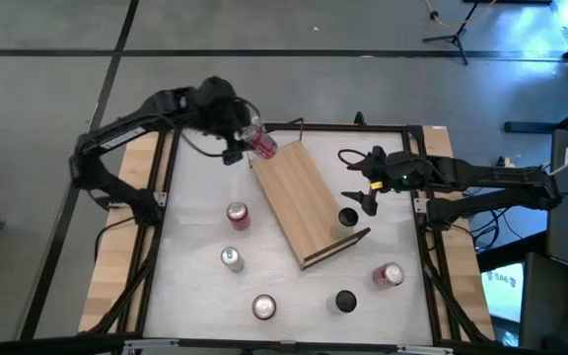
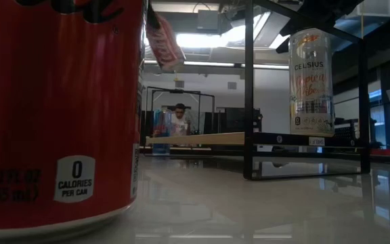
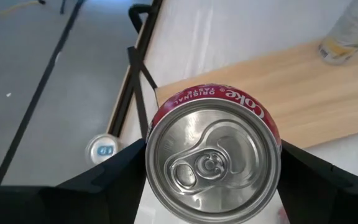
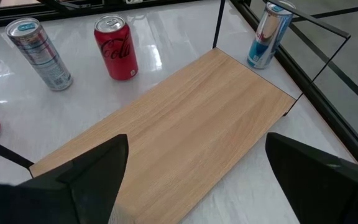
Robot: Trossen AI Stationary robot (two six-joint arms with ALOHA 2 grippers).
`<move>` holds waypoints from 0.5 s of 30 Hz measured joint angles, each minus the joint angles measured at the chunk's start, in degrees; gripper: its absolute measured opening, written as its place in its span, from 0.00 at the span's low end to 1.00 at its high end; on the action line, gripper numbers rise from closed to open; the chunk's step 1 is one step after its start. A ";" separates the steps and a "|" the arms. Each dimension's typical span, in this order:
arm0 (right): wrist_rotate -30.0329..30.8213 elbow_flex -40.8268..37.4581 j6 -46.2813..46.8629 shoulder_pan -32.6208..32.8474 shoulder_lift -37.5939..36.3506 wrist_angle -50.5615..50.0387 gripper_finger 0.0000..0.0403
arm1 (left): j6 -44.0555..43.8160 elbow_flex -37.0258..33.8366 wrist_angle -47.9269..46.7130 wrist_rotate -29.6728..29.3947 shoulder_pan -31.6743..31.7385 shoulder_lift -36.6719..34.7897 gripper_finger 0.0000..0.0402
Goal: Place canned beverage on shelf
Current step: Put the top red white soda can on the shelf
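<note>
Overhead, the left gripper (image 1: 248, 141) hangs at the far end of the shelf (image 1: 299, 200), clamped on a red Coke can (image 1: 263, 145) held tilted in the air above the board's far corner. From the left wrist, the can's silver top and pull tab (image 3: 213, 163) fill the space between the two dark fingers (image 3: 114, 174), with the light-wood board lying beyond it.

The shelf lies diagonally across the white tabletop (image 1: 195, 256), thin black wire rails (image 1: 348, 242) rising at its ends. The right gripper (image 1: 367, 184) sits just beside the board's right edge, its fingers spread wide with nothing between them; its wrist camera looks along the bare wood (image 4: 179, 137).

Several cans stand around the board. Left of it are a second red can (image 1: 237, 214) and a silver can (image 1: 232, 258); nearer the front edge stand another can (image 1: 263, 308), a dark can (image 1: 345, 301) and a red-and-white one (image 1: 390, 275). A dark-topped can (image 1: 348, 218) stands on the shelf's near right corner, near the right gripper. At table height, a tall Celsius can (image 2: 311, 81) appears inside the black wire frame (image 2: 249, 102), and a large red can (image 2: 59, 108) blocks much of that view.
</note>
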 joint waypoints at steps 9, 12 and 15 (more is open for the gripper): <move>0.00 0.00 0.00 0.00 0.00 -0.01 0.93 | 5.04 7.17 -0.02 -0.25 0.04 12.80 0.70; 0.00 0.00 0.00 -0.01 0.01 -0.01 0.93 | 6.86 9.18 -0.02 -0.67 0.20 16.33 0.70; 0.00 0.00 0.00 -0.02 0.00 -0.01 0.93 | 7.37 10.78 -0.02 -0.63 0.62 19.52 0.70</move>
